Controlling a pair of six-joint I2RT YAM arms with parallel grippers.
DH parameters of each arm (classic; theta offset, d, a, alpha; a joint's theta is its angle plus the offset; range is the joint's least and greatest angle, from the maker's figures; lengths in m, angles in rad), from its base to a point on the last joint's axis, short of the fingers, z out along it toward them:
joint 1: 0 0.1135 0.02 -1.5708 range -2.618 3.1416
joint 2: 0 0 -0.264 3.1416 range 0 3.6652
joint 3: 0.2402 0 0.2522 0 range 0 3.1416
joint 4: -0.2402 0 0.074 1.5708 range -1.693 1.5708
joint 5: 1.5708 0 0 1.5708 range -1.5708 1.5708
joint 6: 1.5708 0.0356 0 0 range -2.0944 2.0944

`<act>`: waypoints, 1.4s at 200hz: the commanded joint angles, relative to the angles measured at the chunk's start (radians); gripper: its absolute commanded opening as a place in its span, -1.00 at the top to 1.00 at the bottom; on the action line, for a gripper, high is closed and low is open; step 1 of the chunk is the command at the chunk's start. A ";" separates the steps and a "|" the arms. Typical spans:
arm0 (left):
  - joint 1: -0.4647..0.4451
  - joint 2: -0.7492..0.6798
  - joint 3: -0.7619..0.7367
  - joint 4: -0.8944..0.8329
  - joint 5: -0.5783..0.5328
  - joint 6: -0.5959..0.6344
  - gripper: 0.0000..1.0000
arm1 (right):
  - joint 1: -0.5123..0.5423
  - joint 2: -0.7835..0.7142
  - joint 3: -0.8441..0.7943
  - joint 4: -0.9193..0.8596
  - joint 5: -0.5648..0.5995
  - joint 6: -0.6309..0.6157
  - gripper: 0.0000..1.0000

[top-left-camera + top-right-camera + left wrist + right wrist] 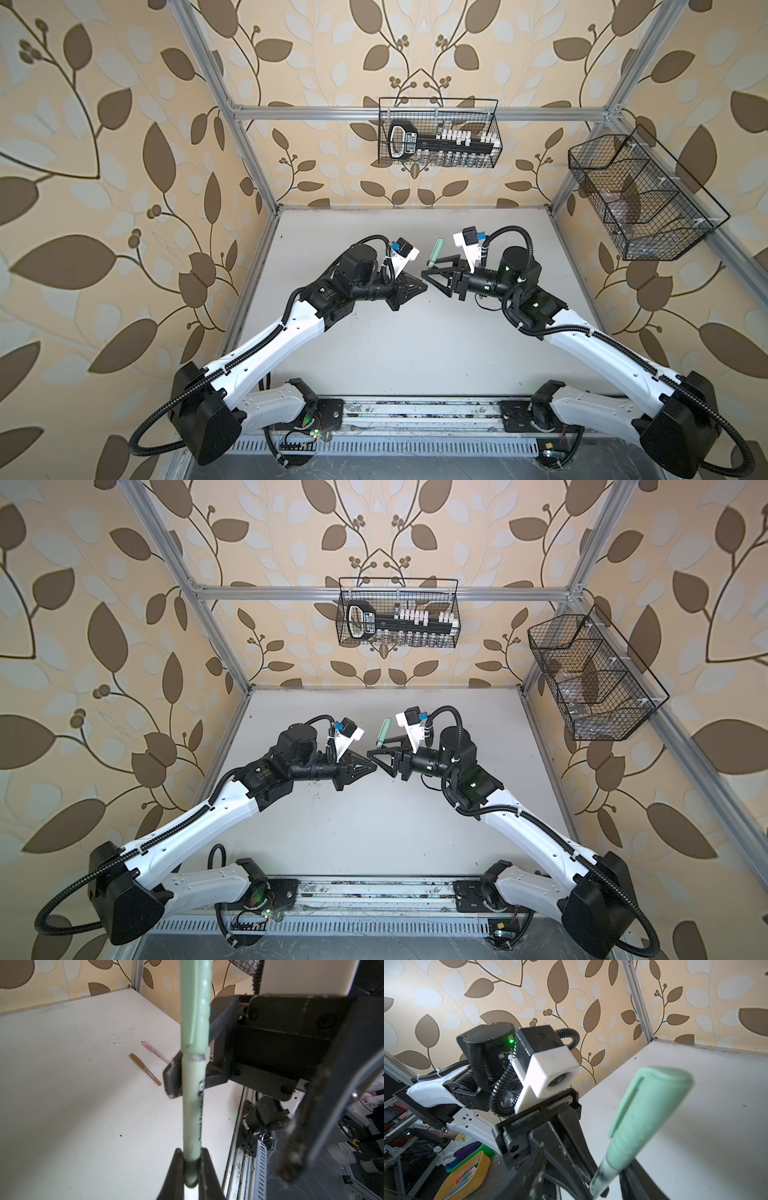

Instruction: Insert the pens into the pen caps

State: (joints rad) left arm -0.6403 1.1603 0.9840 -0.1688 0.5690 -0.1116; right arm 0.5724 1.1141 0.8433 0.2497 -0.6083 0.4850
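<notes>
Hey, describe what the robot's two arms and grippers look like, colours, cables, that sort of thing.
The left arm and right arm have white shell links joined by black motor housings, with black corrugated conduit looping alongside. The left gripper and right gripper are black, with triangular open-frame fingers. A white camera block sits above each.
</notes>
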 commanded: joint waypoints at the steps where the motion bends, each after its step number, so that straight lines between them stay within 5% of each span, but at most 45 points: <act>1: 0.004 -0.004 0.006 0.044 -0.004 0.009 1.00 | -0.050 -0.057 -0.011 -0.057 0.000 -0.021 -0.17; 40: 0.003 0.001 -0.007 0.051 0.021 -0.002 1.00 | -0.175 -0.046 0.012 0.055 -0.143 0.056 -0.24; 144: 0.004 0.007 -0.027 0.068 0.040 -0.024 1.00 | -0.197 0.135 0.184 0.049 -0.235 0.017 -0.22; 215: 0.004 0.016 -0.022 0.062 0.039 -0.019 1.00 | -0.197 0.179 0.226 0.056 -0.263 0.028 0.07; 280: 0.004 0.017 -0.013 0.052 0.018 -0.007 1.00 | -0.197 0.188 0.223 0.039 -0.257 0.023 0.60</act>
State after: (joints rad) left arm -0.6403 1.1748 0.9592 -0.1440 0.5766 -0.1360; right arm 0.3775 1.2945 1.0359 0.2909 -0.8501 0.5167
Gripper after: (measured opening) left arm 0.115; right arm 0.259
